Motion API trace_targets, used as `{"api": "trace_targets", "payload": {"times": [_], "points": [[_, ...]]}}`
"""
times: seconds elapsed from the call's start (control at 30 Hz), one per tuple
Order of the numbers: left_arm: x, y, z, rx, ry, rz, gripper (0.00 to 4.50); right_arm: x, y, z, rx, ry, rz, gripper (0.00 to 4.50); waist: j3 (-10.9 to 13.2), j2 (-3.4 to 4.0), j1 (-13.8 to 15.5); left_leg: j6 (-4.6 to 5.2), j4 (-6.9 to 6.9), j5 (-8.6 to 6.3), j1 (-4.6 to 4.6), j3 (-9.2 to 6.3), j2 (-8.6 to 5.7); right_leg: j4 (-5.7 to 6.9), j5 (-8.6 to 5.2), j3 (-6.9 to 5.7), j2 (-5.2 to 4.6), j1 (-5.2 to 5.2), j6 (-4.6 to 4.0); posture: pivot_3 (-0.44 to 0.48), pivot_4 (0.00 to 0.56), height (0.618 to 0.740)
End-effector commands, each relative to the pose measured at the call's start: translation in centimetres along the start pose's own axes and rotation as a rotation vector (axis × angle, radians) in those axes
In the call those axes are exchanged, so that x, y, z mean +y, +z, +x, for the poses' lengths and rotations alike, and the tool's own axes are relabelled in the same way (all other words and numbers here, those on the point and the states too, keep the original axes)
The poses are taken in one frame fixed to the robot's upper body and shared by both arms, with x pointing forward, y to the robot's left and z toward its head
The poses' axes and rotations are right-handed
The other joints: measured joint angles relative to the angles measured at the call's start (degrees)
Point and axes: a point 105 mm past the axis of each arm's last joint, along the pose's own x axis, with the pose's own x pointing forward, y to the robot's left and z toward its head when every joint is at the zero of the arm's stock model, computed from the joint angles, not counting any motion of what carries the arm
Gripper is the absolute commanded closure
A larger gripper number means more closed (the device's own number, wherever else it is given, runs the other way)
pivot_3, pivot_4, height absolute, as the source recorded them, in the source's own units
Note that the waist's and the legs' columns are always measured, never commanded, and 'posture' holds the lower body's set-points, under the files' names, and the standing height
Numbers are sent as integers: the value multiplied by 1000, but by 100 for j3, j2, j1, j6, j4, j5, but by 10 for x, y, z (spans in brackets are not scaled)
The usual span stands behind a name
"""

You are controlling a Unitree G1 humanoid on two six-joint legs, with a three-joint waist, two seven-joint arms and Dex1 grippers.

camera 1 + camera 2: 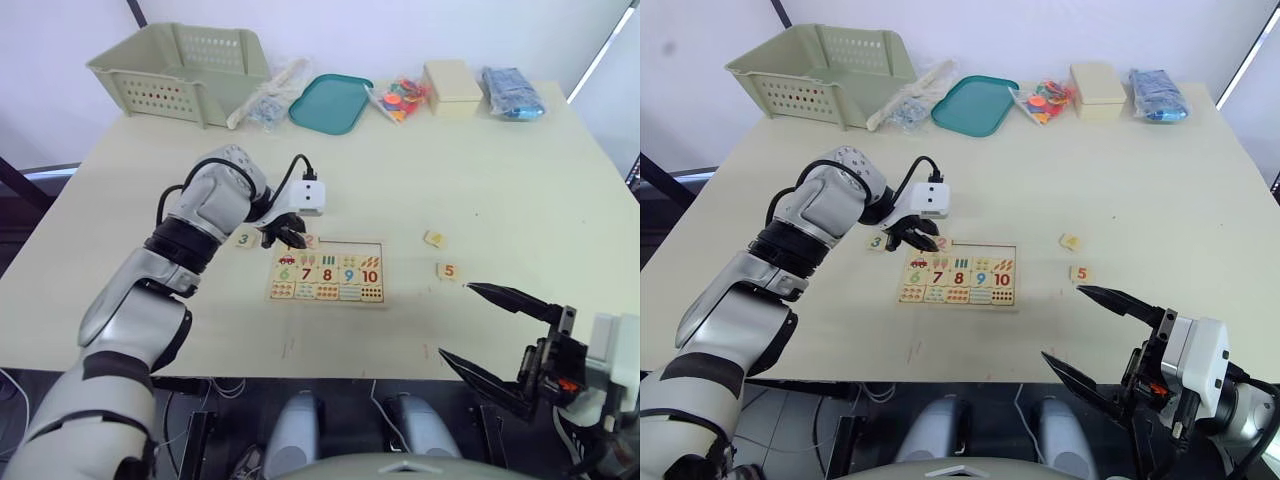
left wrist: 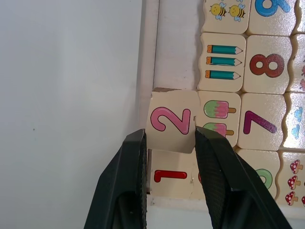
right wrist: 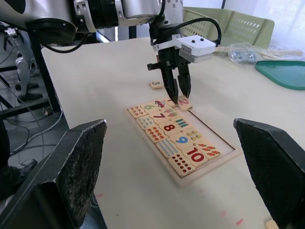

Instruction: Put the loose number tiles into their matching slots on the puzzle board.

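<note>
The puzzle board (image 1: 376,272) lies at the table's middle, with its top row of slots (image 2: 174,52) mostly bare. My left gripper (image 2: 169,136) hangs over the board's far-left corner, shut on the pink number 2 tile (image 2: 171,121). That tile rests tilted at the second slot, beside the red 1 tile (image 2: 170,175) seated in the first. Off the board's left lies the 3 tile (image 1: 244,238). To its right lie the 5 tile (image 1: 449,270) and another tile (image 1: 434,238) whose digit I cannot read. Near the table's front right, my right gripper (image 1: 453,320) stands wide open and empty.
Along the far edge stand a green basket (image 1: 180,70), a clear bag of sticks (image 1: 268,95), a teal tray (image 1: 330,102), a bag of coloured pieces (image 1: 398,98), a beige box (image 1: 452,88) and a blue package (image 1: 512,92).
</note>
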Motion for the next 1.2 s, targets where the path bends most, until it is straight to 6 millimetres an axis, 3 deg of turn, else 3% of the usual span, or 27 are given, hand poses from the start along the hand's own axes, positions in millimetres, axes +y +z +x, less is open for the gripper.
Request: {"api": "trace_targets", "payload": {"times": [0.03, 1.2], "points": [[3, 8, -6, -6, 25, 28, 3445, 5, 6, 1, -19, 11, -22, 0, 0, 0, 0, 0, 0, 0, 0, 0, 0, 0, 0, 0, 0, 0, 0, 0, 150, 740], [-1, 1, 2, 45, 19, 41, 3445, 8, 5, 3, -24, -9, -18, 0, 0, 0, 1, 0, 0, 0, 0, 0, 0, 0, 0, 0, 0, 0, 0, 0, 150, 740]]}}
